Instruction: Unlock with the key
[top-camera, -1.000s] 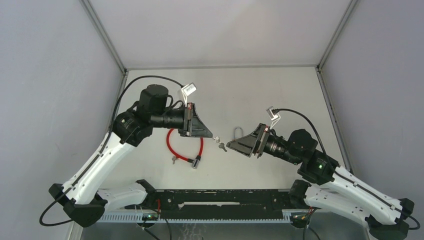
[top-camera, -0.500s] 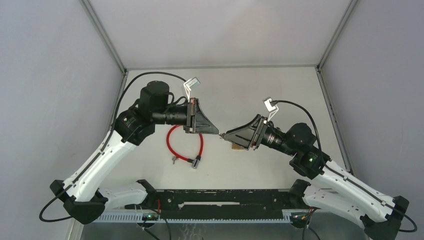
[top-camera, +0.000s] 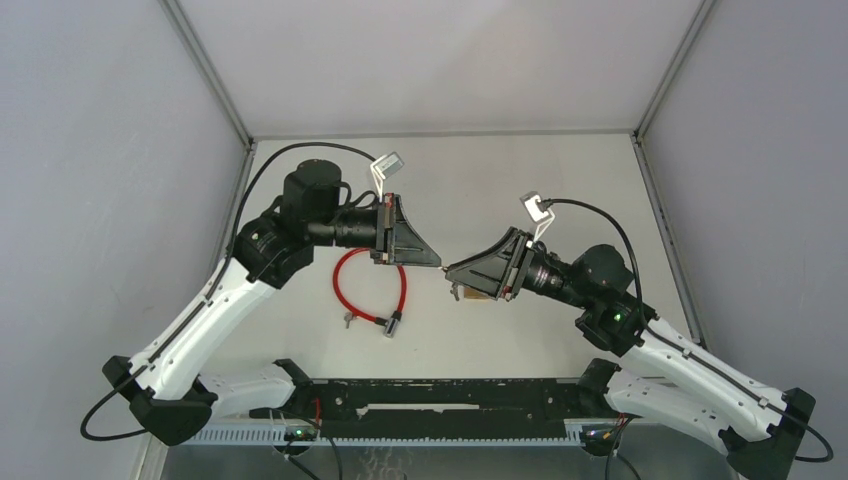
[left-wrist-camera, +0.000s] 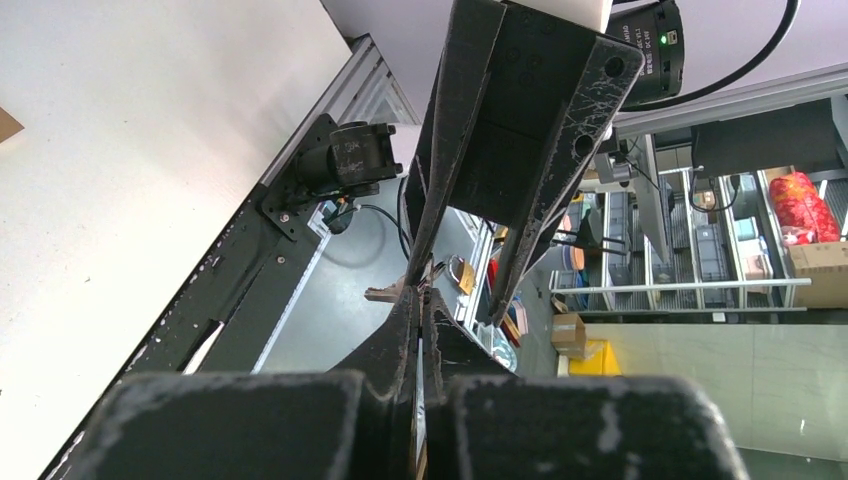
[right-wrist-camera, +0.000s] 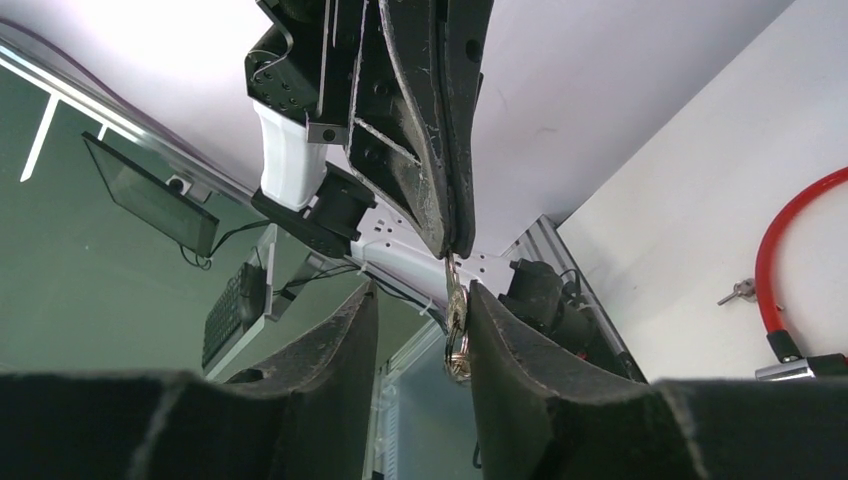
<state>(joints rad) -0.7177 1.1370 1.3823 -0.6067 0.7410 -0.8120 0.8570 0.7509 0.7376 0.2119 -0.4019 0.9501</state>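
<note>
1. My left gripper (top-camera: 437, 264) is pinched together on the keys (right-wrist-camera: 457, 335). They hang from its tip on a small ring, above the middle of the bench (top-camera: 520, 180).
2. In the left wrist view my left fingers (left-wrist-camera: 395, 340) lie flat against each other, and a sliver of metal shows at their tip.
3. My right gripper (top-camera: 449, 271) faces the left one almost tip to tip, also above the middle of the bench, and its jaws stand apart.
4. In the right wrist view the keys dangle between my right fingers (right-wrist-camera: 330, 350), close to the one on the right of that view. I cannot tell whether they touch it.
5. The padlock (top-camera: 472, 294) lies under my right gripper. Only a strip of its brass body shows from above, and my fingers do not touch it.
6. A red cable (top-camera: 338, 288) lies looped on the bench between the middle and the left edge. Its metal end (top-camera: 392, 324) points toward the near edge.
7. A small spare key (top-camera: 348, 320) lies just beside the cable, on the side toward the near edge.
</note>
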